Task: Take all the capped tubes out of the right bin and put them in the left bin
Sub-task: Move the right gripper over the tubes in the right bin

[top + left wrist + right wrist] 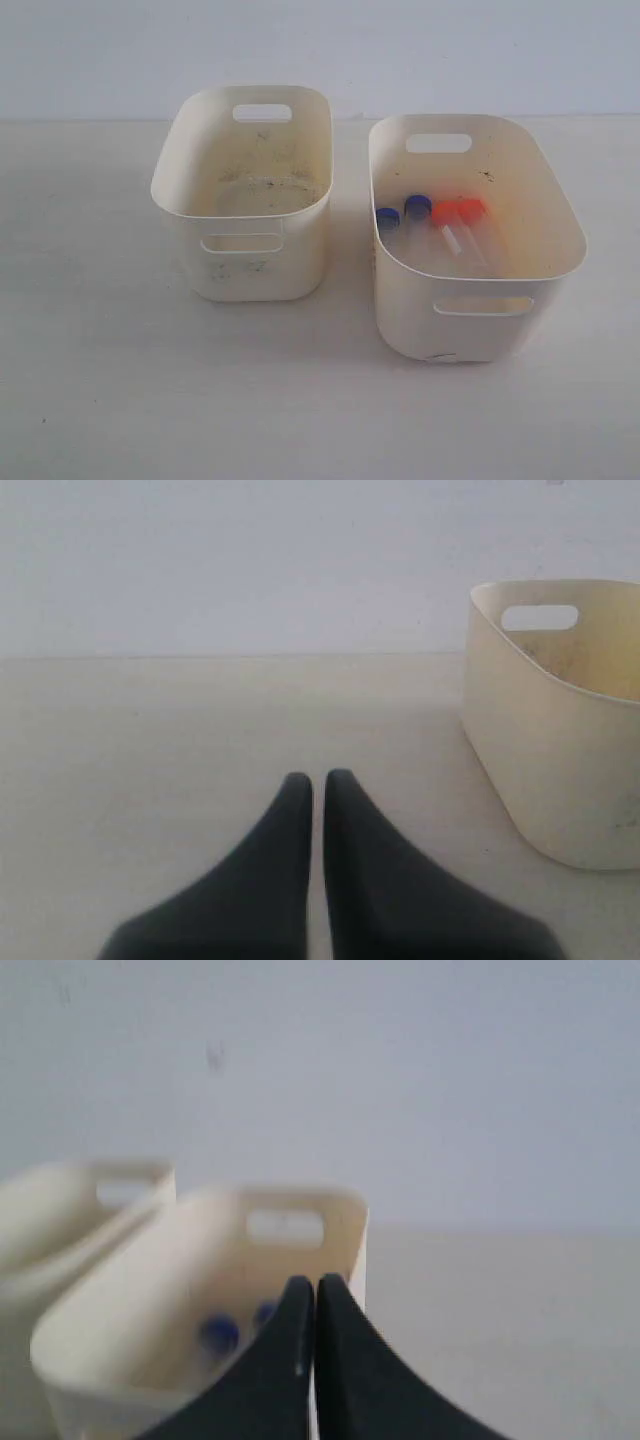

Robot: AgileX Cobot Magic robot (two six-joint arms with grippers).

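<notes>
The right bin [480, 320] holds several capped tubes lying side by side: two with blue caps [388, 218] [418, 207] and two with orange-red caps [445, 213] [470, 208]. The left bin [240, 270], with a dirt-speckled floor, has no tubes in it. Neither gripper shows in the exterior view. My left gripper [318, 778] is shut on nothing, well above the table, with the left bin [540, 760] off to one side. My right gripper [315, 1282] is shut and empty, just outside the right bin [130, 1300], where two blue caps [217, 1334] show blurred.
Both bins stand on a pale tabletop [100, 380] in front of a plain light wall [320, 50]. A gap of bare table separates the two bins. The left bin [50, 1210] shows beyond the right one in the right wrist view.
</notes>
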